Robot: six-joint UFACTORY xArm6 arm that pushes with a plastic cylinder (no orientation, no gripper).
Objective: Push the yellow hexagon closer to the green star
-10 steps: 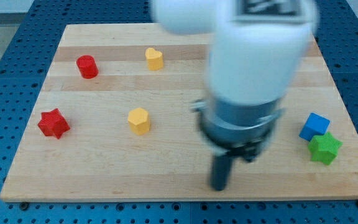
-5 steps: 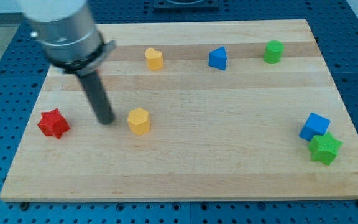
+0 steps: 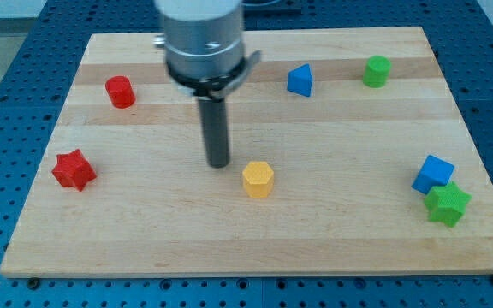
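Observation:
The yellow hexagon (image 3: 258, 179) lies near the middle of the wooden board (image 3: 332, 239), a little toward the view's bottom. The green star (image 3: 447, 204) sits at the board's right edge, far to the right of the hexagon. My tip (image 3: 219, 162) rests on the board just left of and slightly above the yellow hexagon, a small gap apart. The rod and arm body hide the other yellow block seen earlier near the view's top.
A blue cube (image 3: 434, 174) touches the green star on its upper left. A blue triangular block (image 3: 299, 80) and a green cylinder (image 3: 377, 71) stand near the top. A red cylinder (image 3: 120, 91) and a red star (image 3: 74, 169) are on the left.
My tip swept to the right, staying on the hexagon's left. The yellow hexagon has slid right and slightly down, toward the green star. The arm now covers the upper yellow block.

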